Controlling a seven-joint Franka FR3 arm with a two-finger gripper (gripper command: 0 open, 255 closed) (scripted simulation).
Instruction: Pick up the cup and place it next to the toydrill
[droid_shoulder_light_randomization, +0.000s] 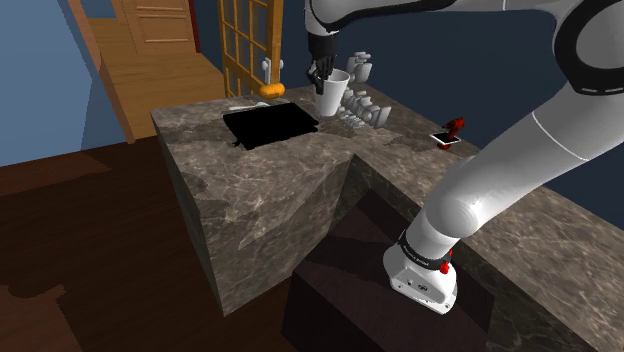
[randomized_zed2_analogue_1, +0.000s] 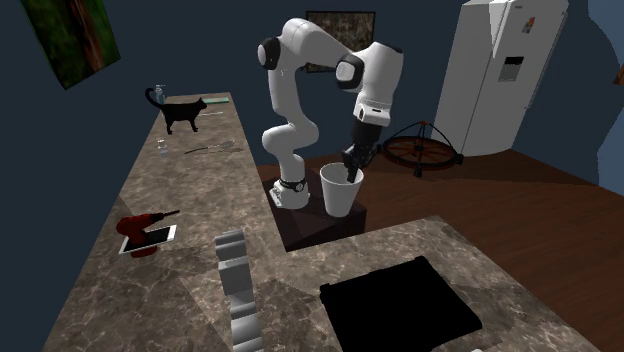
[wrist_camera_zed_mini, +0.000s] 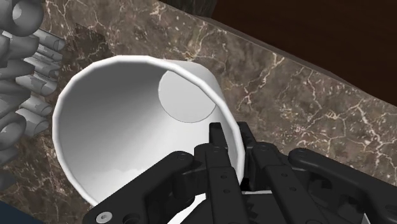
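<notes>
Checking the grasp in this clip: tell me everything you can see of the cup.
The cup is plain white and tapered, wider at its open mouth, with a flat round bottom and nothing inside. The gripper clasps its wall at the rim, one black finger inside and one outside. It hangs roughly upright, seemingly clear of the dark marbled counter, beside a cluster of grey objects.
</notes>
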